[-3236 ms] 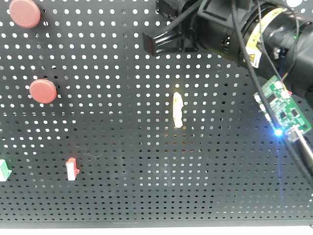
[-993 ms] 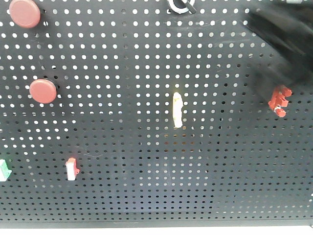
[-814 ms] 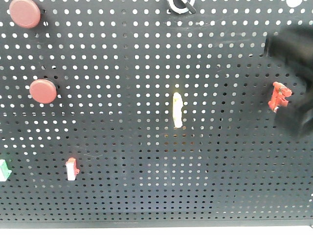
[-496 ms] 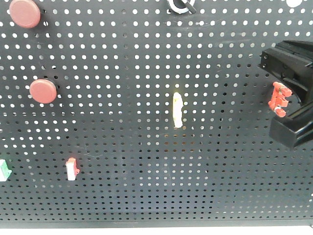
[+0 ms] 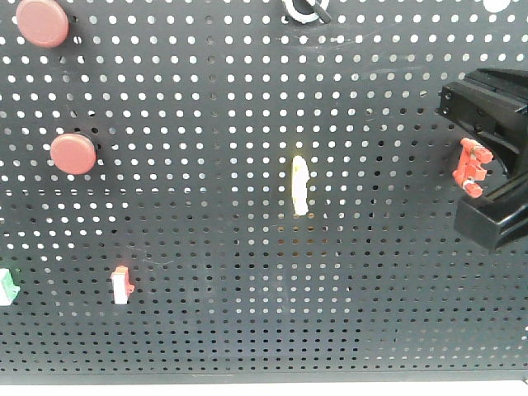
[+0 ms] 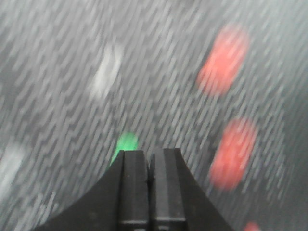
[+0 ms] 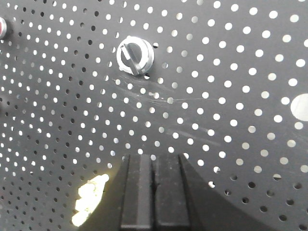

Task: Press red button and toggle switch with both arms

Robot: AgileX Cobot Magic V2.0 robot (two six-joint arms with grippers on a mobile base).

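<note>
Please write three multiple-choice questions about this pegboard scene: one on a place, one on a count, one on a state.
1. Where on the pegboard is the pale yellow switch? A top left corner; B near the middle; C bottom right corner.
2. How many round red buttons show in the front view? A two; B four; C none.
3. The right gripper is: A wide open; B half open; C shut.
Answers: B, it sits mid-board; A, both are at the left; C, no gap shows between its fingers.
</note>
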